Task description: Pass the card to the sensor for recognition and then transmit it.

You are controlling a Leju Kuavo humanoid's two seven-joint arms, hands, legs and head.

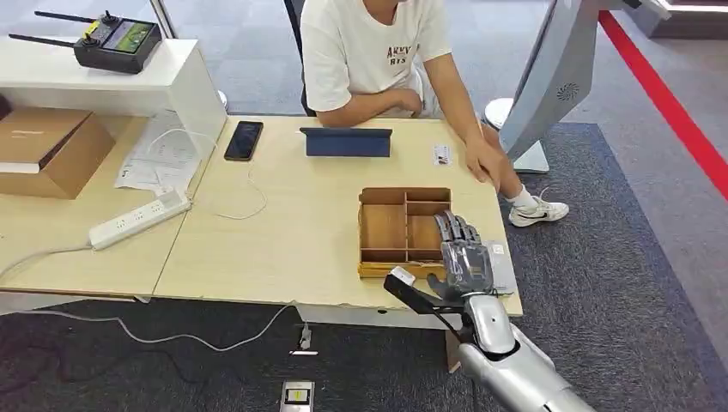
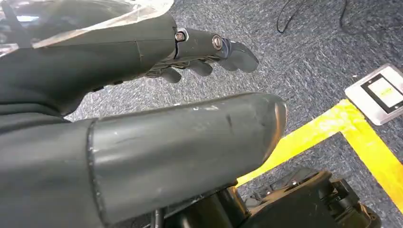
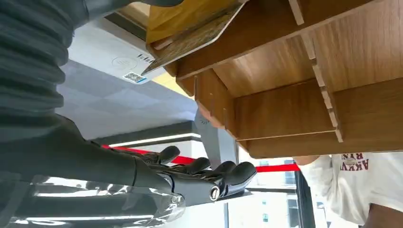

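Note:
My right hand (image 1: 464, 253) hovers palm down over the table's front right corner, fingers stretched out and apart, nothing visible in it. It covers the right edge of a wooden divided tray (image 1: 395, 232) and part of a flat grey-white sensor pad (image 1: 501, 268). In the right wrist view the fingers (image 3: 209, 178) reach out beside the tray (image 3: 285, 95) and the sensor pad (image 3: 111, 59), which carries a printed code. A small white card (image 1: 442, 154) lies on the table near a seated person's hand (image 1: 489, 163). My left hand (image 2: 204, 47) hangs over the carpet, fingers loosely extended, holding nothing.
A person in a white shirt (image 1: 369, 51) sits across the table behind a blue tablet (image 1: 346, 142). A phone (image 1: 244, 140), a power strip (image 1: 140, 219), a cardboard box (image 1: 47, 150) and a controller (image 1: 116, 39) lie to the left. A grey kiosk stand (image 1: 549, 77) rises at the right.

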